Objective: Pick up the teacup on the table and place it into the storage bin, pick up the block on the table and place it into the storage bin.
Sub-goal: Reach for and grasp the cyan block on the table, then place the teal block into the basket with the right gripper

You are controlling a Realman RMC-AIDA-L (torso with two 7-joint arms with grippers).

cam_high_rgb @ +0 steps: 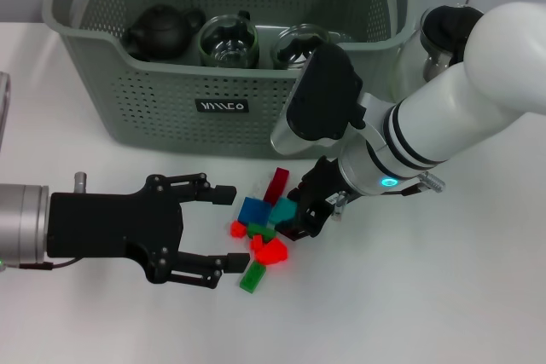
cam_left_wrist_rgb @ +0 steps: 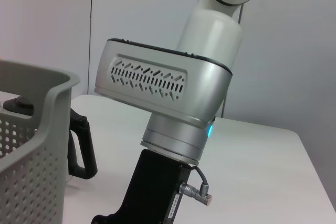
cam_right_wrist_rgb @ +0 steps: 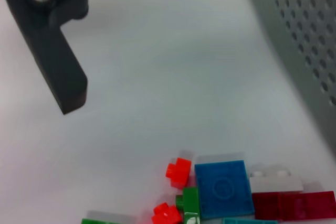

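Head view shows a small heap of plastic blocks (cam_high_rgb: 266, 232) in red, green, blue and teal on the white counter (cam_high_rgb: 444, 296), in front of the storage bin (cam_high_rgb: 153, 108). The bin is grey-green plastic with perforated walls, a black label and orange clips; it holds a dark teapot (cam_high_rgb: 162, 30) and glass cups (cam_high_rgb: 229, 40). The left claw (cam_high_rgb: 223, 228) stands wide beside the heap. The right claw (cam_high_rgb: 300, 217) is over the blocks; its state cannot be told.
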